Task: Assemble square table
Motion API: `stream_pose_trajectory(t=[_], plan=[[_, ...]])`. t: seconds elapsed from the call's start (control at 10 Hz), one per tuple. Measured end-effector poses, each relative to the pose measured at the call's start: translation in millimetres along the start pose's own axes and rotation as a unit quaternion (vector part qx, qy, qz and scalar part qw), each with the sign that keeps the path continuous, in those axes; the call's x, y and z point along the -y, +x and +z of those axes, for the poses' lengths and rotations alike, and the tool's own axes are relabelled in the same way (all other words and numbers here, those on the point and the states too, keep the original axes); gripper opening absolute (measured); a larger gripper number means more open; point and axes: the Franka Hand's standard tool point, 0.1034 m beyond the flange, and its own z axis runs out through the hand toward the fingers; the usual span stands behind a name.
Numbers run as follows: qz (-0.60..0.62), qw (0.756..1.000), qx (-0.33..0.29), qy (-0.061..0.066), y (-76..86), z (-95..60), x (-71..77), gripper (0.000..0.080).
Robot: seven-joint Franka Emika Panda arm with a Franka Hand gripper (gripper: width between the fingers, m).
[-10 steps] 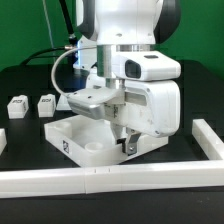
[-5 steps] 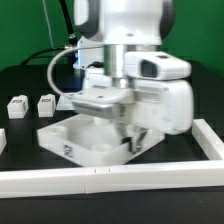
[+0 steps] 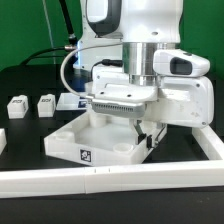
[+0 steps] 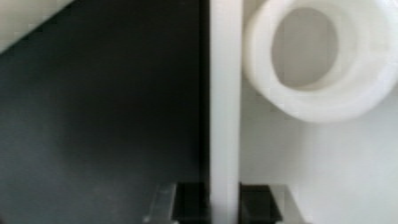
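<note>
A: Logging the gripper. What are the jaws doing?

B: Clenching. In the wrist view, 2 dark pads are pressing either side of the thin edge wall of the square table top, next to 1 round corner socket.

A: Where is the top sitting?

B: On the black table, mid-scene, under the arm. Its tagged face is turning toward the camera, and the held corner is toward the exterior view's right.

A: Risks from here?

B: My read: the hold is taking only a narrow wall at 1 corner, so the top could be pivoting in the pads if dragged or lifted quickly. The far corner may catch the table and twist it loose.

A: Anything crowding it?

B: The long L-shaped rail is running just in front and up the exterior view's right, near the held corner, so a push that way may be jamming the top against it. 2 leg posts are standing well apart, toward the exterior view's left. The arm's body is hiding the top's rear edge.
</note>
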Motion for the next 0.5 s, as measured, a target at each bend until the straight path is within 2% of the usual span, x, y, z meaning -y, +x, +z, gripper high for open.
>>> stream_pose_trajectory(t=[0.1, 0.2, 0.3, 0.5], plan=[[-0.028, 1.0, -0.001, 0.004, 2.2, 0.2, -1.9, 0.0066], [-0.083, 0.996, -0.008, 0.002, 7.2, -1.7, -15.3, 0.0063], [-0.134, 0.991, -0.01, -0.008, 7.0, -2.9, -20.3, 0.0063], [-0.19, 0.982, -0.006, -0.003, 5.3, -0.9, -13.6, 0.0062]])
